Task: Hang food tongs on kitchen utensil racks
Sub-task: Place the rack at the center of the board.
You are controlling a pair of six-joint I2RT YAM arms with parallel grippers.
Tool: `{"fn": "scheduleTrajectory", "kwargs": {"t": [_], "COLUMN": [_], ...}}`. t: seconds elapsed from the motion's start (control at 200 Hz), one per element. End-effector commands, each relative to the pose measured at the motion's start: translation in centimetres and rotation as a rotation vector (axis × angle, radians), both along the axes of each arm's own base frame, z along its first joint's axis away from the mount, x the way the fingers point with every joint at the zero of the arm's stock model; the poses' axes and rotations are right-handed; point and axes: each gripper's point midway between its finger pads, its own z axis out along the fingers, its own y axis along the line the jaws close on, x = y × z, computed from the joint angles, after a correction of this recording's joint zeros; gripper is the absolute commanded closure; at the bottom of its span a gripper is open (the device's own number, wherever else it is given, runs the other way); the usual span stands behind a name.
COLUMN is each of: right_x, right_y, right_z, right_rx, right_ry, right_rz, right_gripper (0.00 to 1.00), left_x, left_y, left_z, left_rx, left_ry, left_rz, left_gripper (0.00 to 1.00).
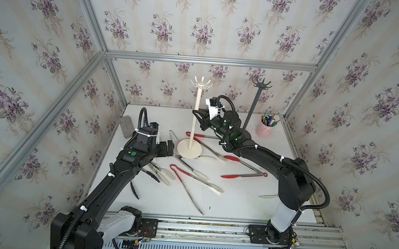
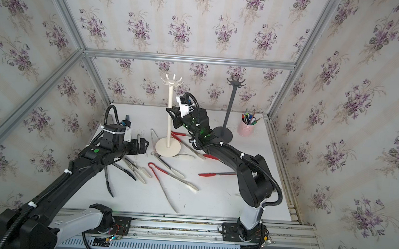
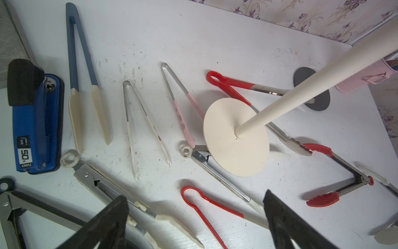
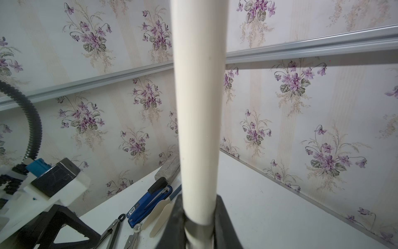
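Right wrist alone: jaws apparently around pole [image 4: 198, 107]

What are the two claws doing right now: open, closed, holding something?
The left gripper is open, holding nothing.
The right gripper is closed around the cream rack's pole.

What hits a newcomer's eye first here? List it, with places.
The right hand is shut on the pole of the cream rack mid-table, whose hooks are bare. Food tongs lie scattered flat on the white table around its base, none hung. The left hand hangs open over them, and the dark rack at the back stands empty too.
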Motion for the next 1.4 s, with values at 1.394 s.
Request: {"fn": "scheduleTrajectory", "kwargs": {"t": [1.394], "right_x": [6.9], "right_y": [-2.7], "right_z": [-0.6], "right_rx": [0.0], "right_ry": [-0.08], "right_rz": [-0.157], "right_gripper": [1.0], "left_x": [0.6], "left_y": [0.5], "left_z": [0.7], "left_rx": [0.073], "left_ry": [-0.009], "left_rz": [-0.022], "left_gripper": [0.01]}}
